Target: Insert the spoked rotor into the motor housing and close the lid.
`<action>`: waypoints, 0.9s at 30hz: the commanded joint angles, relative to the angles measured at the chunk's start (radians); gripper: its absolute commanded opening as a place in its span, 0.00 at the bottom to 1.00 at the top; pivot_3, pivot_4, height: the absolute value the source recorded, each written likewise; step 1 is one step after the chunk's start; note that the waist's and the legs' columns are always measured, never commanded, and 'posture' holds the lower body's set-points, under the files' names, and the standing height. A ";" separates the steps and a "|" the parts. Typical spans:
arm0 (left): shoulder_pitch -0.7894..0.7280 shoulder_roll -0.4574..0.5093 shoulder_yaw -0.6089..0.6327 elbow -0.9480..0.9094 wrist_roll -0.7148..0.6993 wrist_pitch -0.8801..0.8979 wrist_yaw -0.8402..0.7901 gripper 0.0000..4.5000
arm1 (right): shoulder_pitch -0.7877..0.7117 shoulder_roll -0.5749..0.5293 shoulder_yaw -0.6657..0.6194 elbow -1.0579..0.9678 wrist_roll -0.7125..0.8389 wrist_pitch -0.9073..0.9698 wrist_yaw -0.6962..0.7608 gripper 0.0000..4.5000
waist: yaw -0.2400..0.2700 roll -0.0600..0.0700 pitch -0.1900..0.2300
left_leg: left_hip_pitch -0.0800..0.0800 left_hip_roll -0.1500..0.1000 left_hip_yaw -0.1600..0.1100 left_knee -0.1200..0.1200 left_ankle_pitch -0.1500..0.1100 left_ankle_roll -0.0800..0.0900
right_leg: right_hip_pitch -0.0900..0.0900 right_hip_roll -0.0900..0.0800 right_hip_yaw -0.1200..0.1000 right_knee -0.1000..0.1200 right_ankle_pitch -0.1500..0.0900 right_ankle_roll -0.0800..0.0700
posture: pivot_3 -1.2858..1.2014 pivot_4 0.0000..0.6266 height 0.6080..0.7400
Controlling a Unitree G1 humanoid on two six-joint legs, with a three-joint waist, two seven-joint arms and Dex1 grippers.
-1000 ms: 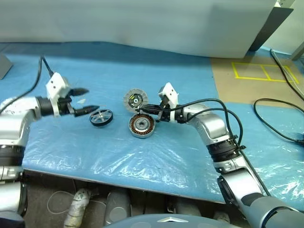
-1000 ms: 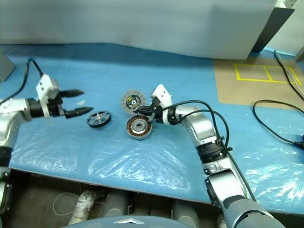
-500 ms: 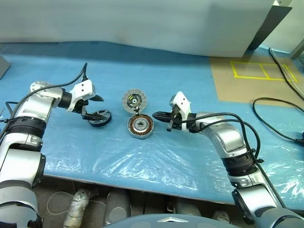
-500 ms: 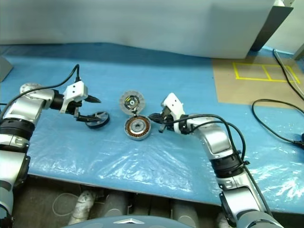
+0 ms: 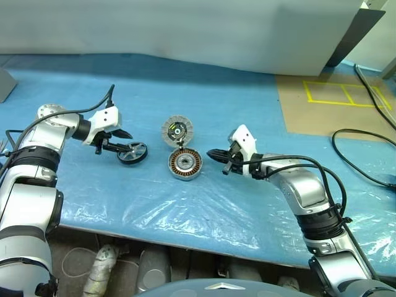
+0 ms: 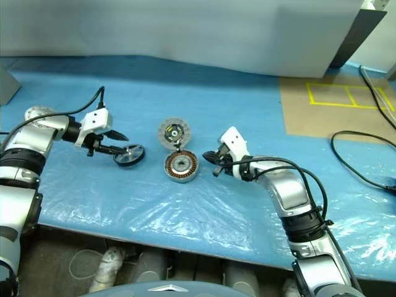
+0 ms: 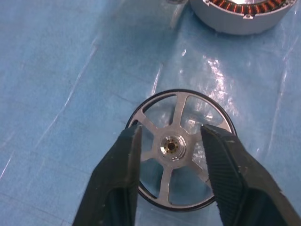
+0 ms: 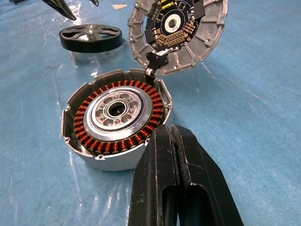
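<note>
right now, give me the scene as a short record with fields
surface: blue plastic sheet
spoked rotor: flat on the sheet, left of the housing, hub up
motor housing: copper coils exposed, no rotor inside
lid: hinged open, tilted up behind the housing, circuit board showing
left gripper: fingers straddling the rotor's hub, over the spokes, not closed on it
right gripper: shut, empty, just right of the housing
</note>
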 commanded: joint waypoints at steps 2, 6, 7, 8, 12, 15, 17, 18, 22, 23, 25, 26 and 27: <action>-0.024 -0.003 -0.019 0.026 0.047 -0.074 0.002 0.48 | -0.005 0.005 -0.012 -0.013 0.018 -0.006 -0.011 0.00 | 0.003 0.000 0.000 | 0.000 0.000 0.000 0.000 0.000 0.000 | 0.000 0.000 0.000 0.000 0.000 0.000 | 0.52 0.24 1.00; -0.026 -0.016 -0.014 0.048 0.051 -0.073 -0.007 0.48 | -0.006 0.000 -0.007 -0.014 0.015 -0.006 -0.009 0.00 | 0.004 0.000 0.000 | 0.000 0.000 0.000 0.000 0.000 0.000 | 0.000 0.000 0.000 0.000 0.000 0.000 | 0.52 0.24 1.00; -0.024 -0.020 -0.015 0.053 0.055 -0.080 -0.002 0.48 | -0.005 -0.002 -0.008 -0.014 0.014 -0.006 -0.010 0.00 | 0.004 0.000 0.000 | 0.000 0.000 0.000 0.000 0.000 0.000 | 0.000 0.000 0.000 0.000 0.000 0.000 | 0.52 0.24 1.00; -0.022 -0.025 -0.017 0.058 0.060 -0.085 0.004 0.48 | -0.003 -0.003 -0.008 -0.014 0.013 -0.006 -0.011 0.00 | 0.003 0.000 0.000 | 0.000 0.000 0.000 0.000 0.000 0.000 | 0.000 0.000 0.000 0.000 0.000 0.000 | 0.52 0.24 1.00; -0.021 -0.043 -0.023 0.086 0.081 -0.101 0.031 0.48 | 0.001 -0.005 -0.004 -0.011 0.007 -0.008 -0.017 0.00 | 0.003 0.000 0.000 | 0.000 0.000 0.000 0.000 0.000 0.000 | 0.000 0.000 0.000 0.000 0.000 0.000 | 0.52 0.24 1.00; -0.023 -0.054 -0.026 0.110 0.097 -0.110 0.050 0.48 | 0.007 -0.007 0.001 -0.019 0.006 -0.004 -0.020 0.00 | 0.003 0.000 0.000 | 0.000 0.000 0.000 0.000 0.000 0.000 | 0.000 0.000 0.000 0.000 0.000 0.000 | 0.52 0.24 1.00; -0.022 -0.058 -0.027 0.119 0.104 -0.116 0.057 0.48 | 0.009 -0.008 0.001 -0.021 0.006 -0.002 -0.025 0.00 | 0.003 0.000 0.000 | 0.000 0.000 0.000 0.000 0.000 0.000 | 0.000 0.000 0.000 0.000 0.000 0.000 | 0.52 0.24 1.00; -0.022 -0.059 -0.028 0.124 0.109 -0.119 0.061 0.48 | 0.009 -0.007 0.000 -0.021 0.007 0.001 -0.028 0.00 | 0.003 0.000 0.000 | 0.000 0.000 0.000 0.000 0.000 0.000 | 0.000 0.000 0.000 0.000 0.000 0.000 | 0.52 0.24 1.00; -0.022 -0.063 -0.032 0.143 0.124 -0.122 0.073 0.48 | 0.008 -0.009 0.002 -0.021 0.003 0.002 -0.035 0.00 | 0.004 0.000 0.000 | 0.001 0.000 0.000 0.000 0.000 0.000 | 0.001 0.000 0.000 0.001 0.000 0.000 | 0.52 0.24 1.00; -0.021 -0.063 -0.034 0.146 0.129 -0.123 0.076 0.48 | 0.008 -0.010 0.002 -0.022 0.002 0.002 -0.037 0.00 | 0.004 0.000 0.000 | 0.001 0.000 0.000 0.000 0.000 0.000 | 0.001 0.000 0.000 0.001 0.000 0.000 | 0.52 0.24 1.00; -0.015 -0.066 -0.042 0.148 0.140 -0.127 0.080 0.48 | 0.005 -0.008 0.000 -0.018 -0.001 0.001 -0.042 0.00 | 0.004 0.000 0.000 | 0.002 0.000 0.000 0.000 0.000 0.000 | 0.002 -0.001 0.000 0.001 0.000 0.000 | 0.52 0.24 1.00; -0.009 -0.068 -0.045 0.147 0.143 -0.131 0.081 0.48 | 0.005 -0.009 0.001 -0.017 -0.004 0.001 -0.043 0.00 | 0.004 0.000 0.000 | 0.002 0.000 0.000 0.000 0.000 0.000 | 0.002 -0.001 0.000 0.001 0.000 0.000 | 0.52 0.24 1.00; -0.003 -0.070 -0.049 0.145 0.146 -0.135 0.079 0.48 | 0.005 -0.009 0.001 -0.017 -0.004 0.000 -0.044 0.00 | 0.004 0.000 0.000 | 0.002 0.000 0.000 0.000 0.000 0.000 | 0.002 -0.001 0.000 0.001 0.000 0.000 | 0.52 0.24 1.00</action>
